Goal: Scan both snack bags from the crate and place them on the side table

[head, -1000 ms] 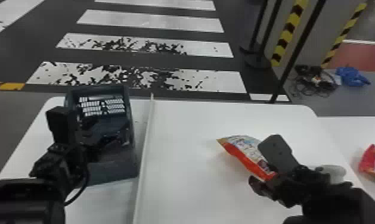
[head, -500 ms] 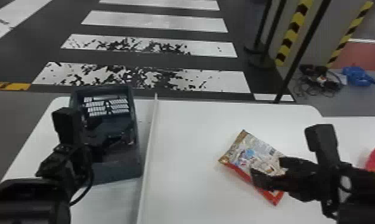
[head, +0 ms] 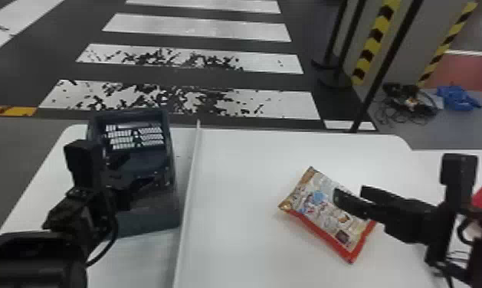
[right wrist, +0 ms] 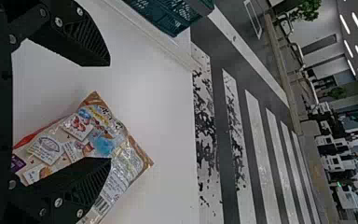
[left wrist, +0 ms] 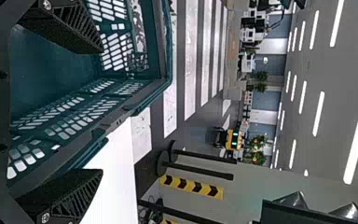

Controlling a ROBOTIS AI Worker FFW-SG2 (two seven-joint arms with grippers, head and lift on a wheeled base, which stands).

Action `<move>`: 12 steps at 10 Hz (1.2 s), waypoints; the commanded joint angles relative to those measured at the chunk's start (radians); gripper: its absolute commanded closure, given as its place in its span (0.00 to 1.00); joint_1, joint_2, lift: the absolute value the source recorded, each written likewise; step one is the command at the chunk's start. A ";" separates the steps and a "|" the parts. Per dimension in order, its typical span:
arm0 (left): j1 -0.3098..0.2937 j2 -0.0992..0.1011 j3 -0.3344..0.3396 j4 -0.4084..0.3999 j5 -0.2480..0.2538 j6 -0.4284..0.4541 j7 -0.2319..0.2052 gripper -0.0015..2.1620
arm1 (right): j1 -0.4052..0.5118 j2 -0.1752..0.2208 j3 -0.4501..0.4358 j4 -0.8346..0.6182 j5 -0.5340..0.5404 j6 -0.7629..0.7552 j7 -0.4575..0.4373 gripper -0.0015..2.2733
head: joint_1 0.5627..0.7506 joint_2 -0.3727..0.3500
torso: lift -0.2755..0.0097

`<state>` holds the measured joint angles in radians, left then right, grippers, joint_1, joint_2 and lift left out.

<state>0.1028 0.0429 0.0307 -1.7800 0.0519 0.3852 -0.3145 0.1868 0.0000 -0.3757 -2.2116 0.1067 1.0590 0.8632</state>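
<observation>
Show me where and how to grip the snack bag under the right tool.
Come from above and probably pinch the snack bag across its middle, one finger at each long edge. It lies flat and is longer than wide, so the right tool should span the narrower way.

A large indoor hall, with crosswalk stripes (head: 197,27) and ceiling lights (left wrist: 355,149)

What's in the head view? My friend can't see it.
A snack bag lies on a white table, the open right gripper over it. To the left, past a thin divider, the left gripper is at a dark crate. Something red shows at the right edge.
</observation>
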 commanded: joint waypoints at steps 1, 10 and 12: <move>-0.002 0.000 0.000 0.002 0.000 0.001 0.000 0.04 | -0.012 0.001 -0.023 0.047 -0.022 -0.026 0.002 0.39 | 0.70 0.38 | 0.62; 0.000 0.000 0.000 0.011 -0.001 0.001 -0.002 0.04 | -0.150 0.001 -0.003 0.441 0.214 -0.458 -0.015 0.99 | 0.70 0.35 | 0.62; -0.002 0.000 0.000 0.013 -0.001 0.001 -0.002 0.04 | -0.173 0.001 -0.015 0.490 0.245 -0.455 0.046 0.99 | 0.70 0.33 | 0.62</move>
<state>0.1022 0.0429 0.0307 -1.7682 0.0506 0.3857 -0.3159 0.0180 0.0000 -0.3877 -1.7306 0.3470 0.6033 0.9104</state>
